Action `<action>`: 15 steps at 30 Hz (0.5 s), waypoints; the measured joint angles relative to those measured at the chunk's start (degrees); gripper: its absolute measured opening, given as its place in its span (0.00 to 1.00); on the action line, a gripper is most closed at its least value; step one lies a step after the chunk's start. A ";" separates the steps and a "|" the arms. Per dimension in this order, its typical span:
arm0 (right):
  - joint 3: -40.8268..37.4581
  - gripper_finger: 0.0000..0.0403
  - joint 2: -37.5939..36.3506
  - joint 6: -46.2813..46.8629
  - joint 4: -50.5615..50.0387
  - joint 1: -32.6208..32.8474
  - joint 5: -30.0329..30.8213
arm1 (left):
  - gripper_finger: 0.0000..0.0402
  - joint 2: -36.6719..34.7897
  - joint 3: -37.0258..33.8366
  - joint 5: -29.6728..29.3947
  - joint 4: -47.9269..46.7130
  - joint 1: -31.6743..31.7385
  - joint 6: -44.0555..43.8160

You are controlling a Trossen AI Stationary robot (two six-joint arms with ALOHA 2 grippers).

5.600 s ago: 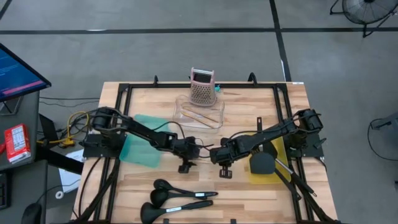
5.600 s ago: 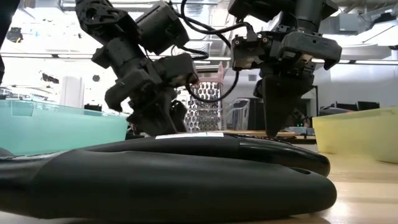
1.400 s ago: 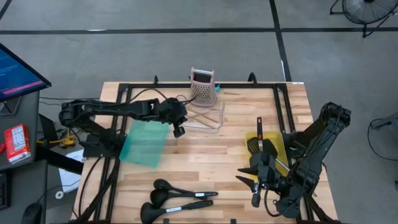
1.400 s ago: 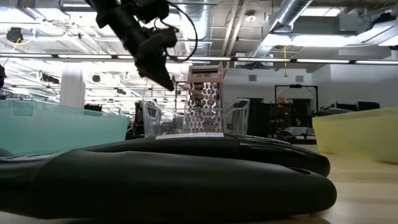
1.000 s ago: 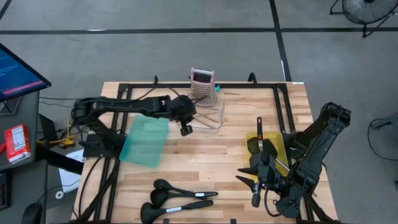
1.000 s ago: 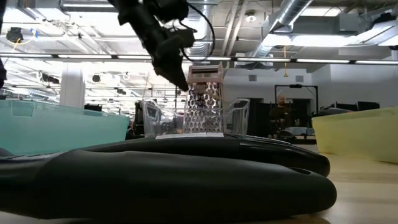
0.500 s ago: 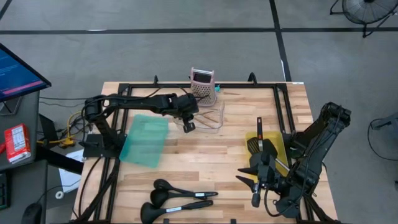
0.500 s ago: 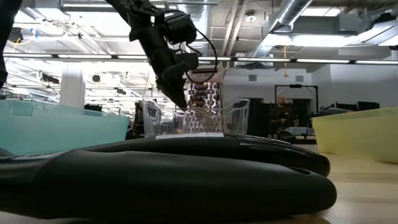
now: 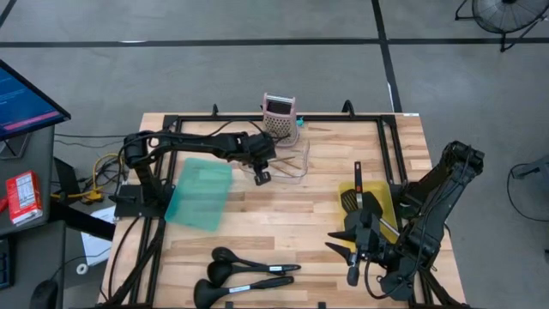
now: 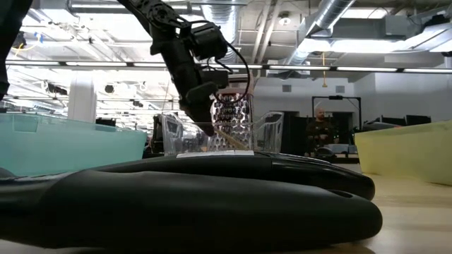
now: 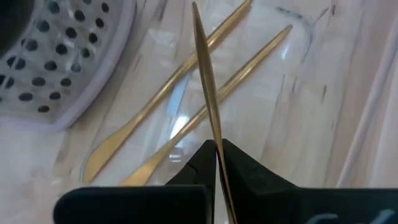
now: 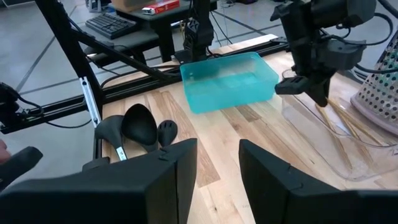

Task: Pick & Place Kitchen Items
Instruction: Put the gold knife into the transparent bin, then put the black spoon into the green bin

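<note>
A thin golden stick [image 11: 205, 81] is pinched between the closed fingers of the left hand [image 9: 261, 174], which hangs at the near-left edge of a clear plastic tray [image 9: 296, 168] at the back of the wooden surface [image 9: 283, 219]. Two more golden sticks [image 11: 186, 93] lie inside that tray, just beside a pink perforated box grater [image 9: 279, 118]. Three black plastic utensils [image 9: 236, 275] lie at the front edge. The right hand [image 9: 350, 257], fingers parted and holding nothing, waits front-right beside a yellow bin [image 9: 388, 204] holding a black slotted turner [image 9: 352, 197]. A teal bin [image 9: 199, 194] sits left.
</note>
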 joint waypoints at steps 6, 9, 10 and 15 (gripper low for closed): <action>0.02 0.29 0.00 0.00 0.01 0.02 0.00 | 0.05 -0.40 0.00 3.90 0.94 0.07 2.80; 0.02 0.29 0.00 0.00 0.01 0.00 0.00 | 0.12 -0.40 0.00 5.41 0.97 0.07 4.86; 0.02 0.29 0.00 0.00 0.00 0.02 0.00 | 0.16 -0.40 0.00 5.47 0.98 0.07 5.32; 0.02 0.29 0.00 0.02 -0.01 0.00 0.00 | 0.33 -1.40 -0.08 5.30 0.65 0.05 5.72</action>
